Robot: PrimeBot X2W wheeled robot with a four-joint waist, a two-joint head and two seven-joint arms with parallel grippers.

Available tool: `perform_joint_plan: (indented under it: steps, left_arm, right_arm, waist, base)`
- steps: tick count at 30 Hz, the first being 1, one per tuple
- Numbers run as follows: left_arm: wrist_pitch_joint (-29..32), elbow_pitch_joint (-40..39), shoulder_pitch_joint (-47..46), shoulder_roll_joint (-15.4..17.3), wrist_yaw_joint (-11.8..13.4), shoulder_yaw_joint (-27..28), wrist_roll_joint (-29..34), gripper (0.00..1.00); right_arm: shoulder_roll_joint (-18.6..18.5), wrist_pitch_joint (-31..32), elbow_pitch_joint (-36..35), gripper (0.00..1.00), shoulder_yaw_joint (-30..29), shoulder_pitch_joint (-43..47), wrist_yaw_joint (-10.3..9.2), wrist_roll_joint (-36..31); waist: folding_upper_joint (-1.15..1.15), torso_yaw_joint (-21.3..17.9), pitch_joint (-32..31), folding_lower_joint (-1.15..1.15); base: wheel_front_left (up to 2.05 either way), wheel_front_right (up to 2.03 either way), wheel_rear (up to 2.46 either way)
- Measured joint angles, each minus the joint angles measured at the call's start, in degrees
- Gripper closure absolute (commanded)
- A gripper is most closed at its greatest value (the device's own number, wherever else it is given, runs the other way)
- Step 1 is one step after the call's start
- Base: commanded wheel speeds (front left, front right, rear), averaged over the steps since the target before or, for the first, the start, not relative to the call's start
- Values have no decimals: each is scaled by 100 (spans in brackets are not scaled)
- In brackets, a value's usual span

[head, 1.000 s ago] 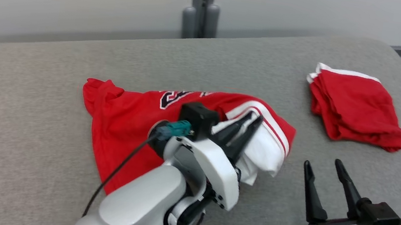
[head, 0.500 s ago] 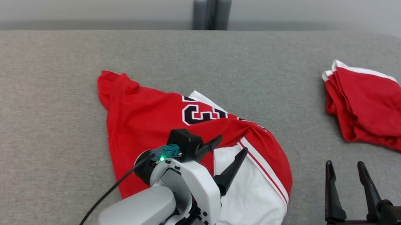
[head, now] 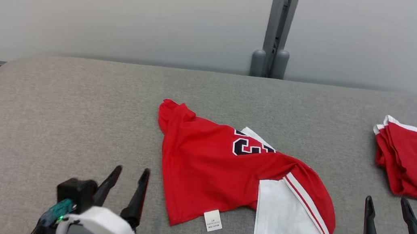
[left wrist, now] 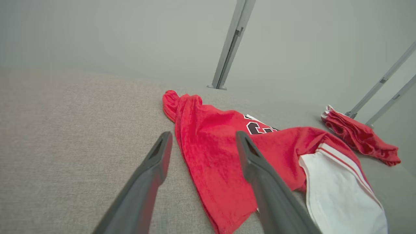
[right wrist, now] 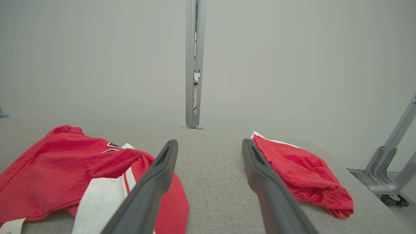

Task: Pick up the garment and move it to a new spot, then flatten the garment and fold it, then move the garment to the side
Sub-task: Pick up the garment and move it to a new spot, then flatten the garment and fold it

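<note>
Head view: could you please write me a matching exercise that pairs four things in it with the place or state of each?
Things:
1. red jersey
2. folded red garment
3. left gripper
4. grey post

Places or states:
A. upright, farthest from the robot
B. open, at the lower left
C. lying unfolded in the middle
D. at the far right edge

Pairs: 1-C, 2-D, 3-B, 4-A
</note>
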Motion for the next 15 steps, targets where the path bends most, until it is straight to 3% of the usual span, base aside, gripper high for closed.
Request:
perform_joint_plan:
  steps: [6, 15]
  left_arm:
    - [-9, -656, 1268, -7, 70, 1357, 1033, 0]
    - [-9, -700, 2256, -495, -603, 2806, 2182, 0]
  right_arm:
    - [2, 0, -82, 0, -201, 283, -1, -116]
    - [1, 0, -21, 0, -177, 595, -1, -27]
  waist:
    - [0, 289, -233, 0]
    - [0, 353, -375, 0]
  base:
    - [0, 0, 0]
    - [0, 0, 0]
